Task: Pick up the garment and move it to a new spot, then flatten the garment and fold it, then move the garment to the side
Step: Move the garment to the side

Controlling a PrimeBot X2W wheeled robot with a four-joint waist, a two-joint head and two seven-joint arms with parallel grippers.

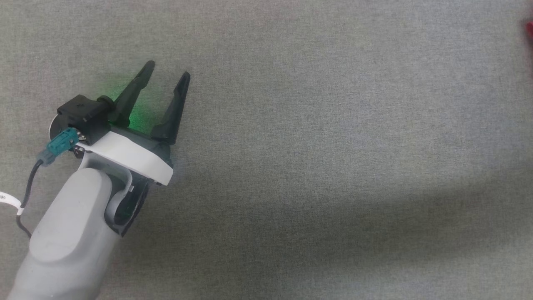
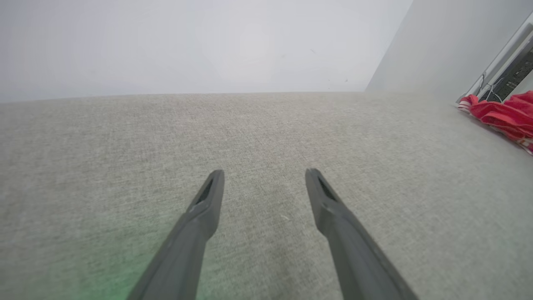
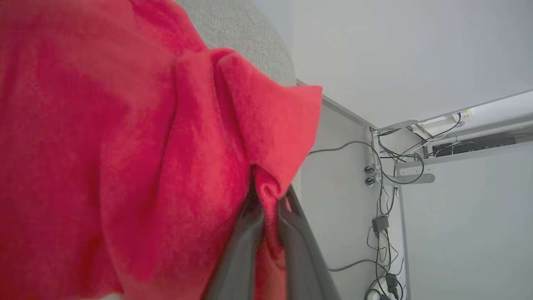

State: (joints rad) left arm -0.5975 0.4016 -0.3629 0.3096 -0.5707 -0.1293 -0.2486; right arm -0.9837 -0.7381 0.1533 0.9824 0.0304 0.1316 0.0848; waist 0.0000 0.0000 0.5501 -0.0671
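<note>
Left gripper point(image 1: 168, 71): fingers spread wide and empty, held over the grey cloth surface point(image 1: 333, 125). A green glow point(image 1: 139, 118) lies on the cloth by its fingers.

Right gripper point(image 3: 270, 200): fingers pinched tight on a fold of the garment point(image 3: 125, 146), with red cloth bunched around and left of them. Cables point(image 3: 381, 208) run down a pale wall beyond.

From the left wrist, the garment lies crumpled at the surface's far right edge, well apart from the left gripper.
</note>
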